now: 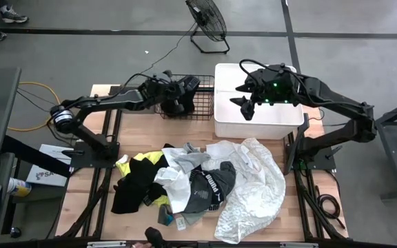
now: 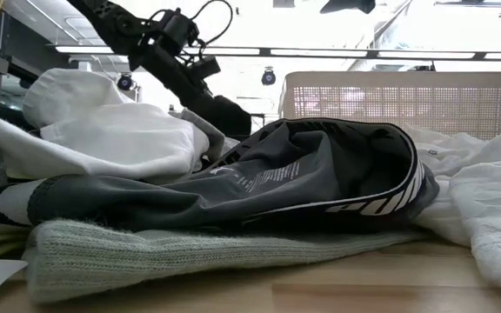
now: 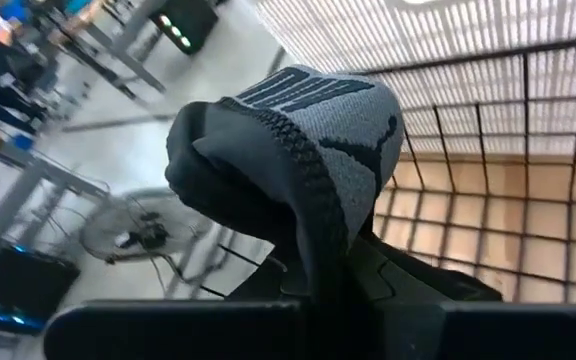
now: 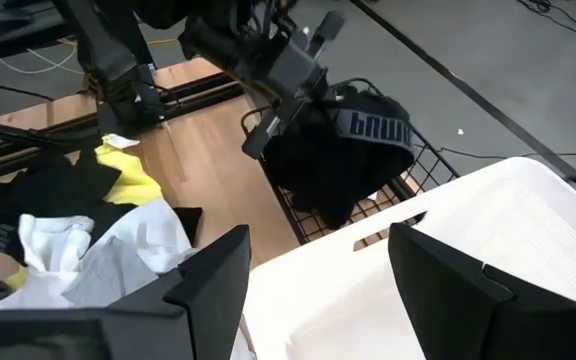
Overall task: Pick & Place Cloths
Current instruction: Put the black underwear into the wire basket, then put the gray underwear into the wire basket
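My left gripper (image 1: 176,95) is over the black wire basket (image 1: 202,114) at the table's far side, shut on a black garment (image 4: 340,165) with a grey lettered waistband (image 3: 313,100). My right gripper (image 4: 318,255) hovers open and empty above the white plastic tub (image 1: 260,122). The other cloths (image 1: 198,182) lie heaped on the near half of the table: black, neon yellow, white, grey and one large sheer white piece (image 1: 253,196). In the low view a grey-black garment with white lettering (image 2: 320,174) lies on top of the pile. My left gripper pinches the black garment at a bunched fold by its grey waistband (image 3: 318,215), several layers between the two fingers. The fingers come from above, slanting toward the table's right. The garment hangs below them inside the wire basket (image 4: 328,200); whether its lower end rests on the basket floor I cannot tell.
The wire basket and the white tub stand side by side at the table's far edge. A floor fan (image 1: 207,24) stands beyond the table. Bare wood (image 1: 143,134) lies between the pile and the basket. Small items (image 1: 167,217) lie at the near edge.
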Robot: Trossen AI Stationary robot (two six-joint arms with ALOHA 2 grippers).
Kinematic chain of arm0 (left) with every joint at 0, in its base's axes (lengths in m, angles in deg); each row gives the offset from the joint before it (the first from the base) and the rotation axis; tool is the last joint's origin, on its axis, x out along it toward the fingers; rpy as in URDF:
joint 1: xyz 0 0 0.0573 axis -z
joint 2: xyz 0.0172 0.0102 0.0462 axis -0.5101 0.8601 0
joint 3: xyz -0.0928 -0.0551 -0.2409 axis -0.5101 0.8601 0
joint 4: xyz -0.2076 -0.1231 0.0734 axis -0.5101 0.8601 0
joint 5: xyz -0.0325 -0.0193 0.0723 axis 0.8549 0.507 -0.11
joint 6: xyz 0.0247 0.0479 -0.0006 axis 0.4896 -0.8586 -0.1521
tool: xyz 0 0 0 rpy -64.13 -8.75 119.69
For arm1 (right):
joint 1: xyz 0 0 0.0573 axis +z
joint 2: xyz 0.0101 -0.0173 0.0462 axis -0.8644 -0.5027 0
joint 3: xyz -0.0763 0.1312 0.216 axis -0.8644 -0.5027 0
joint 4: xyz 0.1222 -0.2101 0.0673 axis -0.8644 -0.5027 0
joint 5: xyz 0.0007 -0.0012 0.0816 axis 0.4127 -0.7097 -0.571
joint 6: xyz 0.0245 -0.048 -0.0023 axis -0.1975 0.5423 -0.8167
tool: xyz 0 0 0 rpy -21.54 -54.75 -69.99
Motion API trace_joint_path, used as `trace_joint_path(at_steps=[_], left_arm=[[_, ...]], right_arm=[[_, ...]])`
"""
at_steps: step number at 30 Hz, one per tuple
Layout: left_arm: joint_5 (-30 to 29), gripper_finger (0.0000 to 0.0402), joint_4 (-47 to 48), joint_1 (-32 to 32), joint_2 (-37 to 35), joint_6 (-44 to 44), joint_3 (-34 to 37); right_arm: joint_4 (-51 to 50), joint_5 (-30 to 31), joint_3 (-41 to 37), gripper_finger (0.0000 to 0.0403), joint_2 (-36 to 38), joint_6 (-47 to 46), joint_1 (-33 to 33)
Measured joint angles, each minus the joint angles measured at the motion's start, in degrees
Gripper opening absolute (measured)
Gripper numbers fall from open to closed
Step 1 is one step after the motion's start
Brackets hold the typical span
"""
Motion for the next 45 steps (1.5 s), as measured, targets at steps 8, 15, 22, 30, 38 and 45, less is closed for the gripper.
trace_joint_path(at_steps=[8,15,22,30,38,45], left_arm=[[0.2,0.0004,4.2,0.0,2.0,3.9,0.0],[0.3,0.0026,6.7,0.0,2.0,5.3,0.0],[-0.3,0.0033,6.1,0.0,1.5,6.5,0.0],[-0.4,0.0136,5.8,0.0,-0.6,8.3,0.0],[0.2,0.0310,5.7,0.0,-5.1,9.6,0.0],[2.3,0.0352,11.1,0.0,-14.2,17.0,0.0]], right_arm=[[0.0,0.1,0.0,0.0231,0.0,-0.2,0.5],[-0.1,0.0,0.0,0.0231,0.0,-0.2,0.5],[-1.4,0.0,0.0,0.0231,0.0,-0.2,0.5],[-3.7,0.0,0.0,0.0231,0.0,-0.2,0.5],[-3.6,0.0,0.0,0.0231,0.0,-0.2,0.5],[-4.8,-3.0,0.0,0.0231,0.0,0.1,0.9]])
